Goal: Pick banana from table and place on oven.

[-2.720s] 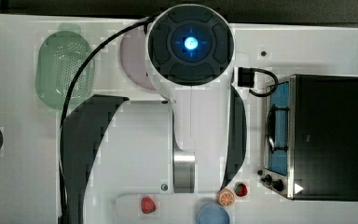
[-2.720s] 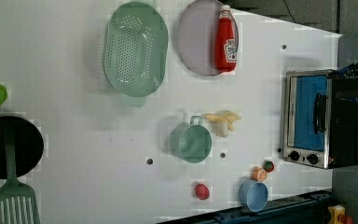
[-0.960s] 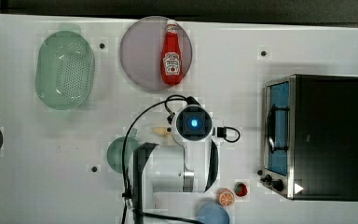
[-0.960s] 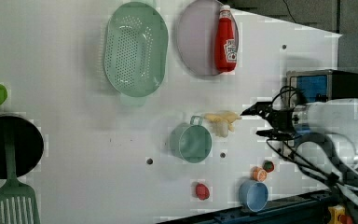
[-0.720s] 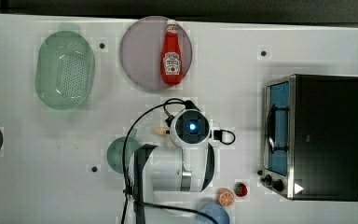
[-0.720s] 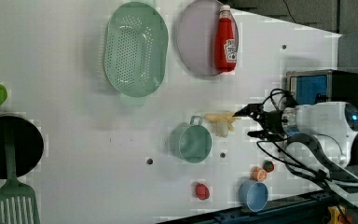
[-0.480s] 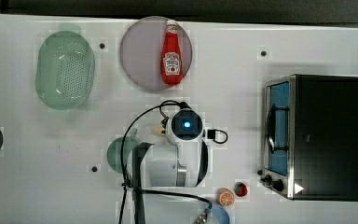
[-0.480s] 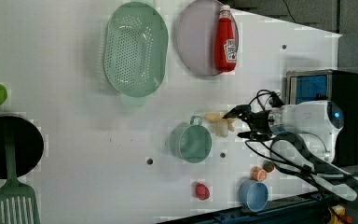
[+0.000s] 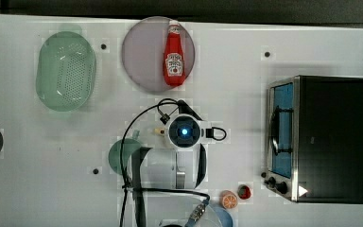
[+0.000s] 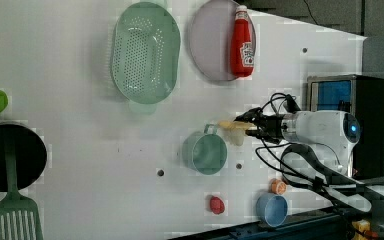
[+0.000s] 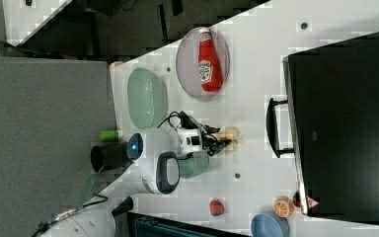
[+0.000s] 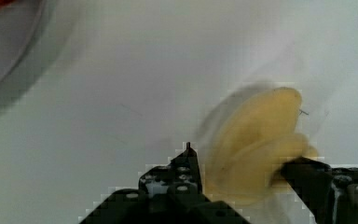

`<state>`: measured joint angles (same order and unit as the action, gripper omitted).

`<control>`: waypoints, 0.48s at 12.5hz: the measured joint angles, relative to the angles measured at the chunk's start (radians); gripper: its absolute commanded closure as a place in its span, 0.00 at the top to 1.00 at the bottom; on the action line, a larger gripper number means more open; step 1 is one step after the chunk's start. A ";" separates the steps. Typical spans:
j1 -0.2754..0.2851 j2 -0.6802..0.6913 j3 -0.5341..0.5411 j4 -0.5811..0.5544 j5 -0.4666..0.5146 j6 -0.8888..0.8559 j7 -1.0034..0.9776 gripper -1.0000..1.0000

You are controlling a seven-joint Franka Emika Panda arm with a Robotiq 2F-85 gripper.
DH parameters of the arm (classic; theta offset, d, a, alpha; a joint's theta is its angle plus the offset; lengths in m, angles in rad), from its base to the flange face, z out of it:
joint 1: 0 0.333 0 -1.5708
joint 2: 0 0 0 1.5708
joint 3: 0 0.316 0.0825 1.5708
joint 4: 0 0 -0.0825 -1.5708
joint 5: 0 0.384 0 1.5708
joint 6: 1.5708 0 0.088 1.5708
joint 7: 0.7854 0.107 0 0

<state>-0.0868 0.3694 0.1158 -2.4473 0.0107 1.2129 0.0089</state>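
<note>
The pale yellow banana (image 10: 231,128) lies on the white table (image 9: 246,85), just beside the green mug's handle. My gripper (image 12: 244,158) is low over it. In the wrist view the banana (image 12: 256,144) fills the gap between the two black fingers (image 12: 186,170), but they do not press against it yet. The right view shows the gripper (image 11: 220,140) at the near end of the banana (image 11: 231,133). In the top view the arm's wrist (image 9: 184,132) covers most of the banana (image 9: 159,131). The oven (image 9: 331,137) stands at the top view's right, its black top bare.
A green mug (image 10: 205,152) sits right next to the banana. A ketchup bottle (image 9: 175,56) lies on a grey plate (image 9: 142,56), beside a green colander (image 9: 66,71). An orange slice (image 9: 228,199), a red piece (image 9: 244,191) and a blue bowl (image 10: 271,209) sit by the oven's knobs.
The arm has come down and moved towards the top view's bottom, reaching the banana. The fingers are still open around the banana.
</note>
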 measured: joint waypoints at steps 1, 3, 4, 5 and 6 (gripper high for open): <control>0.005 0.011 0.001 0.002 0.008 0.000 -0.002 0.36; 0.011 0.012 0.007 0.002 0.018 0.004 -0.004 0.24; 0.016 0.005 0.002 -0.002 0.008 0.002 -0.004 0.24; 0.015 0.002 0.007 -0.008 -0.001 0.007 -0.004 0.24; 0.015 -0.001 0.013 -0.012 0.009 -0.002 -0.003 0.24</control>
<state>-0.0720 0.3682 0.1293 -2.4590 0.0193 1.2109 0.0056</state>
